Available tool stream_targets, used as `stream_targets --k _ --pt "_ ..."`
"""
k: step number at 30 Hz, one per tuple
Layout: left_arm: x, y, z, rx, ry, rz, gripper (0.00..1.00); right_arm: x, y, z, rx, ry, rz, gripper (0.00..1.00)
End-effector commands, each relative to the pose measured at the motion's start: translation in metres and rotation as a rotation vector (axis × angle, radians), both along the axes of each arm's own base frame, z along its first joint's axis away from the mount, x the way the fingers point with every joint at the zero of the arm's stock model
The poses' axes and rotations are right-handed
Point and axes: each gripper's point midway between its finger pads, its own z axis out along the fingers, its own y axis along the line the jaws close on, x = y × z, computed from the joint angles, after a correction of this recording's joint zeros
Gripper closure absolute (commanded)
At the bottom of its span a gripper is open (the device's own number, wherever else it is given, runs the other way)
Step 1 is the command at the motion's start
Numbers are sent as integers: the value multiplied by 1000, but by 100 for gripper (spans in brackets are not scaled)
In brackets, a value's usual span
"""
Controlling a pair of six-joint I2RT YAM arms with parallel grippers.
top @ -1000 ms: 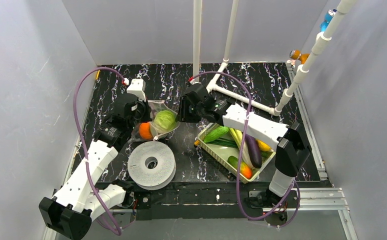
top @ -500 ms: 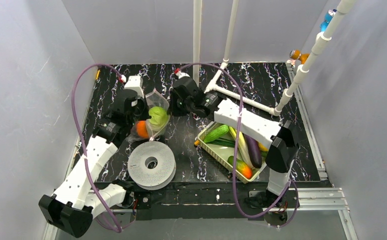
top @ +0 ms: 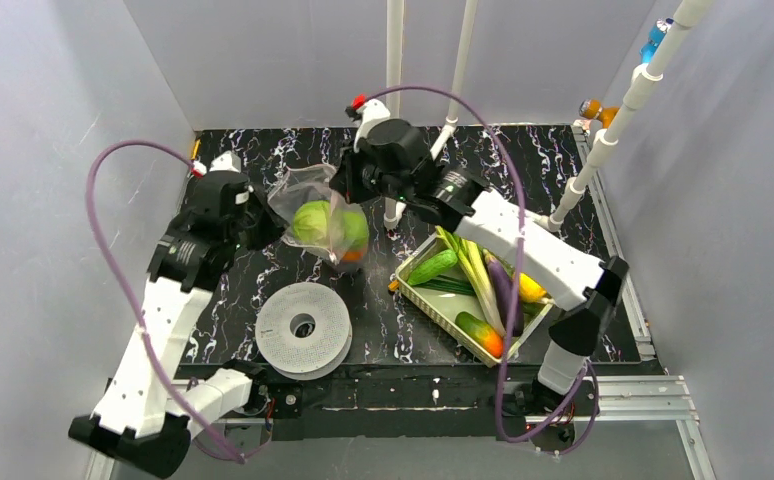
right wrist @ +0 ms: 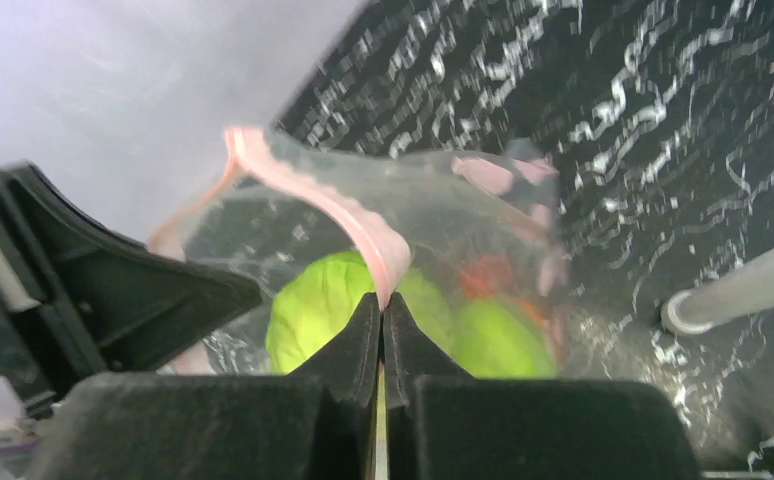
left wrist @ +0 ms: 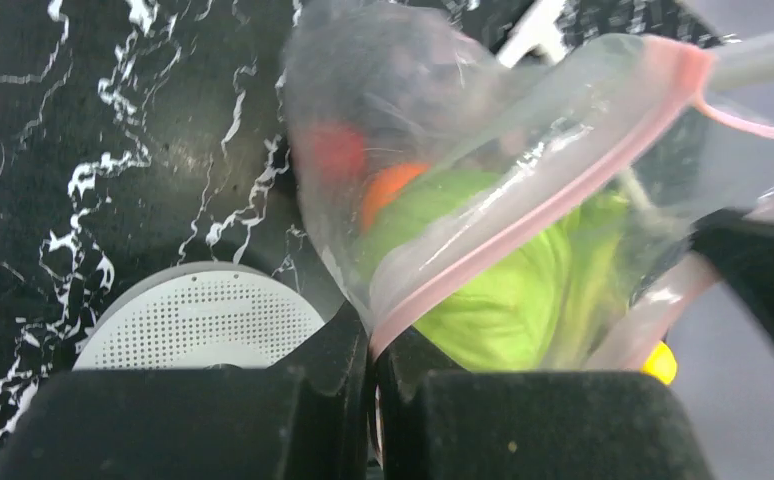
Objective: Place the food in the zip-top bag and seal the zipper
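The clear zip-top bag hangs in the air between both arms, above the black table. Inside it show a green cabbage, a green apple and orange and red pieces. My left gripper is shut on the pinkish zipper strip at the bag's left end. My right gripper is shut on the same strip at the other end. More food lies in the pale green tray: a cucumber, leeks, a purple eggplant, a yellow pear.
A white round spool lies on the table in front of the bag. White pipe posts rise at the back centre, with a pipe foot running right. Grey walls close in on the left and right.
Both grippers have lifted the bag off the table and up toward the back. The food has slid to the bag's bottom, and the right arm has swung higher.
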Motion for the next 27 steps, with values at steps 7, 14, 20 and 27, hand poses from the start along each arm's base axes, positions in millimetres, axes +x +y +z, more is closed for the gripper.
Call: stream_targets --k 7,14,20,27 --pt "2 -18 14 -178 68 35 100 -3 -10 34 -24 -122 65 99" --pt "-1 4 -4 -111 76 138 100 -17 -18 69 83 -145 84 99" --pt "-23 1 -52 -76 374 135 100 -14 -14 28 38 -76 74 99" --pt "8 -5 29 -155 22 79 100 -3 -27 48 15 -152 17 99"
